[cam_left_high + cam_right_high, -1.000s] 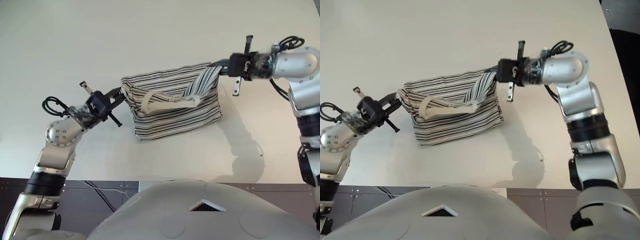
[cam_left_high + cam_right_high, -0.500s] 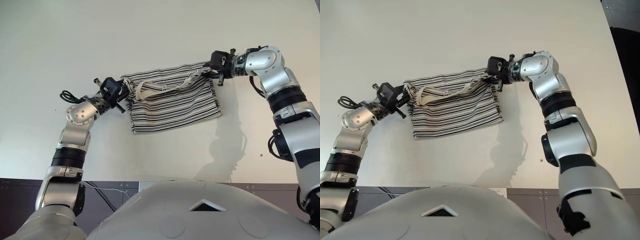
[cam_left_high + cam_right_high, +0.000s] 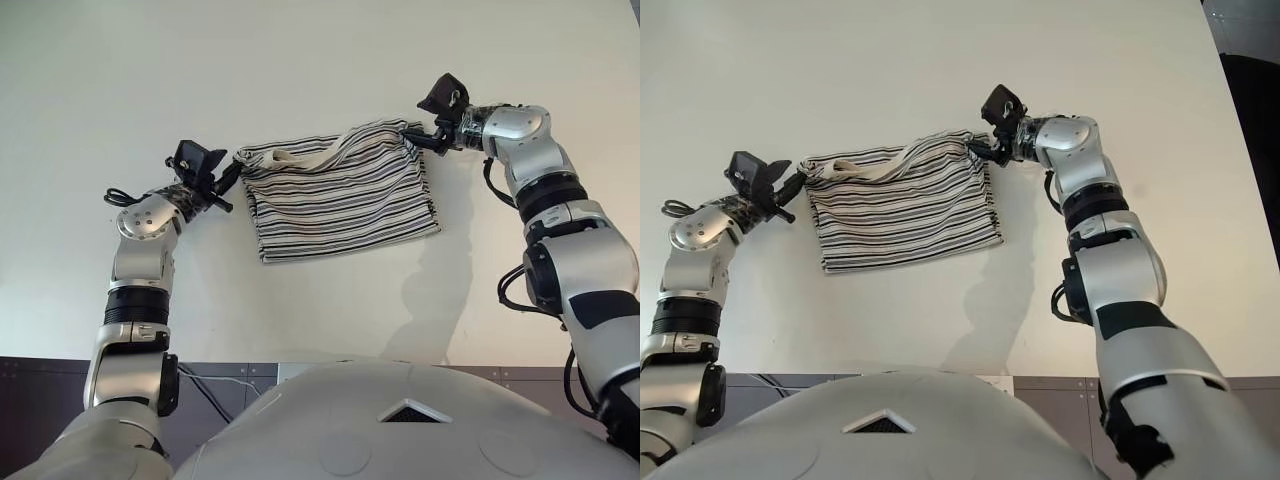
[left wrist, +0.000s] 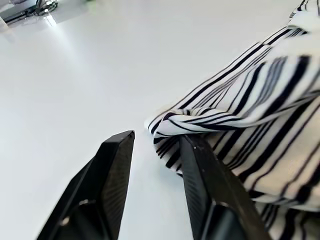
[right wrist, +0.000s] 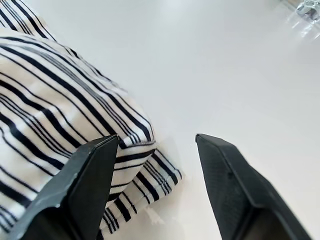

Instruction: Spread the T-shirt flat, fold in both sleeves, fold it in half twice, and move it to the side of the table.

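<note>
Black-and-white striped T-shirt [image 3: 340,200] has free white table [image 3: 300,60] around; my left gripper [image 4: 157,137] and right gripper [image 5: 156,139] hang open at its far corners.

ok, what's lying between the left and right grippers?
The folded black-and-white striped T-shirt spans the white table between left gripper and right gripper, per the eye views.

The T-shirt [image 3: 340,195], at the centre of the frame, was cream-white with thin black stripes running across it, and a plain cream band lay along its upper edge. The surface [image 3: 300,60] under it was plain glossy white. The left tool [image 4: 160,139] and right tool [image 5: 156,139] were matte black.
</note>
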Motion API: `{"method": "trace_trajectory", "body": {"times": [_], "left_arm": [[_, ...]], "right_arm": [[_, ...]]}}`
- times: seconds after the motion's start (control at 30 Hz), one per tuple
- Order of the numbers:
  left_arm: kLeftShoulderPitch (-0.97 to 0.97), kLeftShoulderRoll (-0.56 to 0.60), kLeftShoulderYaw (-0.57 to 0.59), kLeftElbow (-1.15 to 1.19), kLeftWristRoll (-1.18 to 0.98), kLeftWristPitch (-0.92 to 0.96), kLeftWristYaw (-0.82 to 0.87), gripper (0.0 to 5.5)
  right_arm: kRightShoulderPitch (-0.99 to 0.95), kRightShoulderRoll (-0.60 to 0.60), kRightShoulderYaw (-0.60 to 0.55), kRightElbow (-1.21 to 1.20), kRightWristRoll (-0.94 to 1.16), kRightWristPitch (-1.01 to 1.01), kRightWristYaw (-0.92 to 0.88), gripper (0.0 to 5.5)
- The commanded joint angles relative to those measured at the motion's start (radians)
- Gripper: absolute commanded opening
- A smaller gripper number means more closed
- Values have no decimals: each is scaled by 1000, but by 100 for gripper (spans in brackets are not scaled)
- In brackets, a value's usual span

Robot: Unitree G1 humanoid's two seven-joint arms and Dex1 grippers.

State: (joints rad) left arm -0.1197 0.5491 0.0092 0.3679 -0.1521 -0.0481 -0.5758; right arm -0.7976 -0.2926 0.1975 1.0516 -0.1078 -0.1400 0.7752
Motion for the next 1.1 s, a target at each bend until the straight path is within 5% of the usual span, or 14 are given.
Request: {"method": "trace_trajectory", "body": {"times": [0.03, 0.27, 0.63, 0.77, 0.87, 0.97, 1.1], "left_arm": [[35, 24, 79, -131, 110, -101, 166, 162], [125, 39, 92, -299, 322, -264, 323, 162], [235, 0, 83, -501, 331, -286, 317, 162], [261, 12, 88, -528, 333, -279, 297, 162], [289, 14, 88, -543, 342, -270, 288, 162], [310, 16, 62, -545, 365, -264, 275, 162], [319, 39, 33, -576, 400, -263, 251, 162]], "right_arm": [[77, -23, -43, -226, 56, -103, 16, 284], [132, -76, 79, -328, -144, -251, -94, 284], [-90, -61, 473, 117, -693, -316, -479, 284], [-117, -224, 614, 98, -847, -348, -392, 284], [5, -468, 638, -164, -817, -423, -65, 284], [299, -734, 623, -720, -499, -359, 298, 284], [509, -846, 652, -1311, -112, -98, 493, 284]]}}
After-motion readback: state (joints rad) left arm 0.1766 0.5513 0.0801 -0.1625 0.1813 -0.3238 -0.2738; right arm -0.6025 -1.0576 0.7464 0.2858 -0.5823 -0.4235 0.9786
